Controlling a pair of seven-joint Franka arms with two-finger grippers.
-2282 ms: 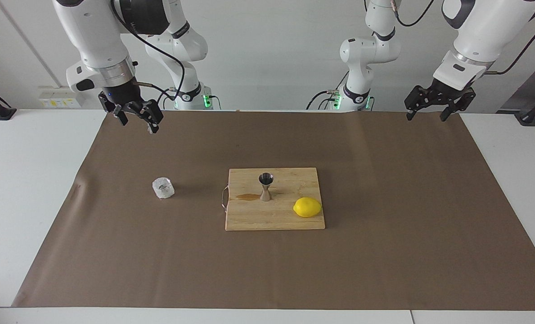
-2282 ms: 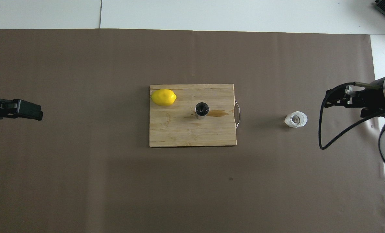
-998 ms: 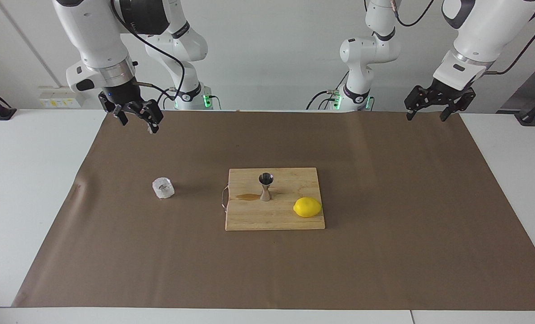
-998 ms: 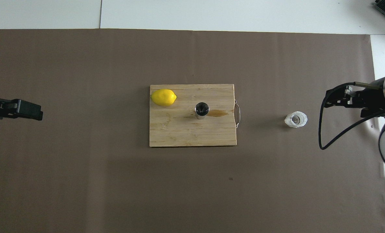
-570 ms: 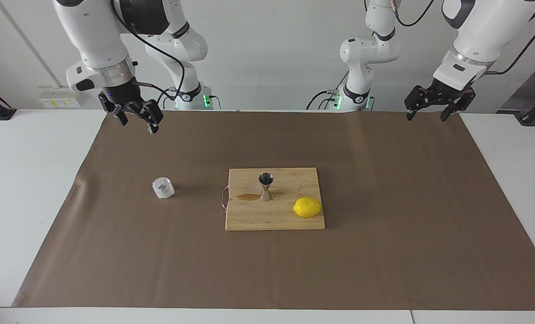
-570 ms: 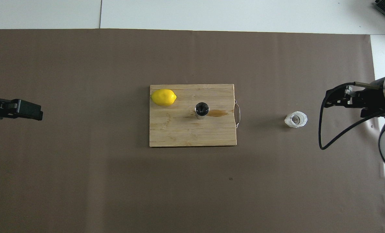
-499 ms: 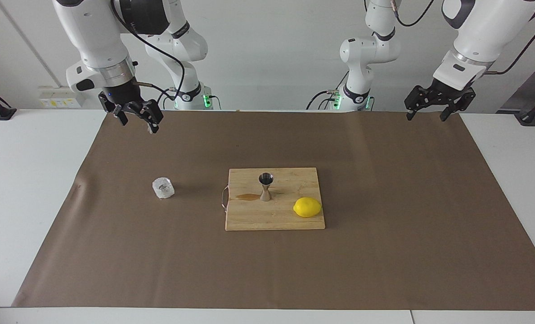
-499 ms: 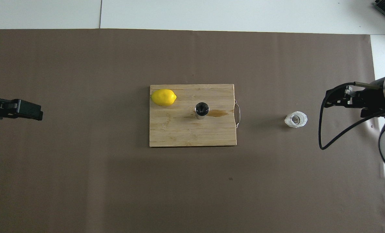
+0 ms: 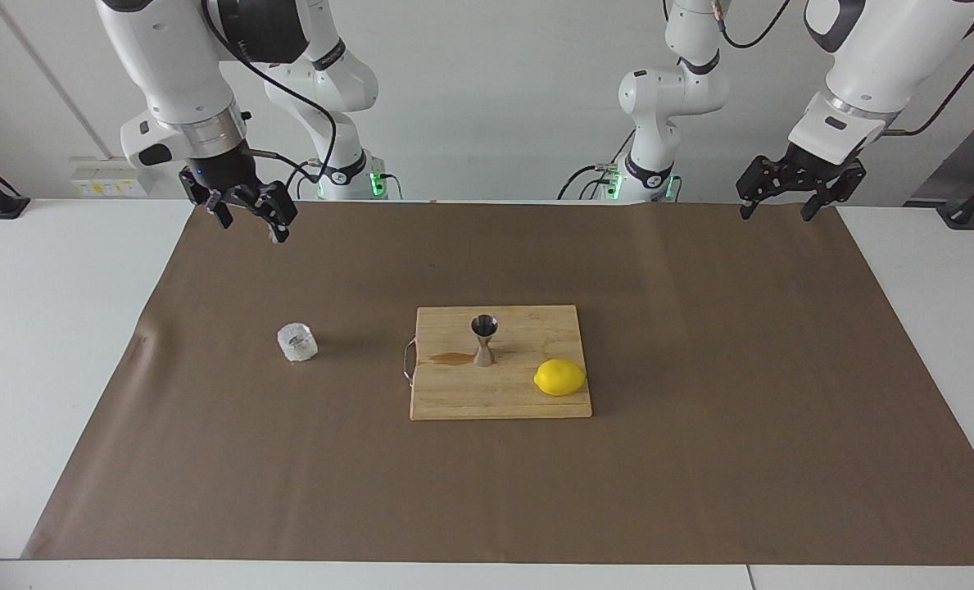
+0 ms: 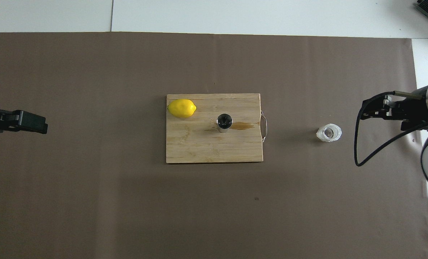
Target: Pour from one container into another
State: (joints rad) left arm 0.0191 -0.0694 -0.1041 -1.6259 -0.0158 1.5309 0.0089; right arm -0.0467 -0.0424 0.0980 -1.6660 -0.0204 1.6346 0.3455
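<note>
Overhead view shows the glass cup [image 10: 328, 132] standing upright on the brown paper of the surface [image 10: 91, 201], toward the right arm's end, well apart from the wooden cutting board [image 10: 199, 151]. On that board stands the steel jigger [image 10: 224, 122], with a brownish wet stain [image 10: 243, 125] just beside it and a yellow lemon [image 10: 181, 108] at the board's corner farther from the robots. The cup is squat, clear and faceted, so it likely is light, rigid, breakable and somewhat slick; its ribbed wall should give the fingers some bite, and the best hold is probably across the middle of the wall, below the rim, leaving the lip free. The jigger, hourglass-shaped with a narrow waist and small foot, looks easy to knock over. The right pincer [image 9: 247, 215] hangs wide and empty over the paper's right end; the left pincer [image 9: 790, 199] waits, also wide and empty, at its own end.
</note>
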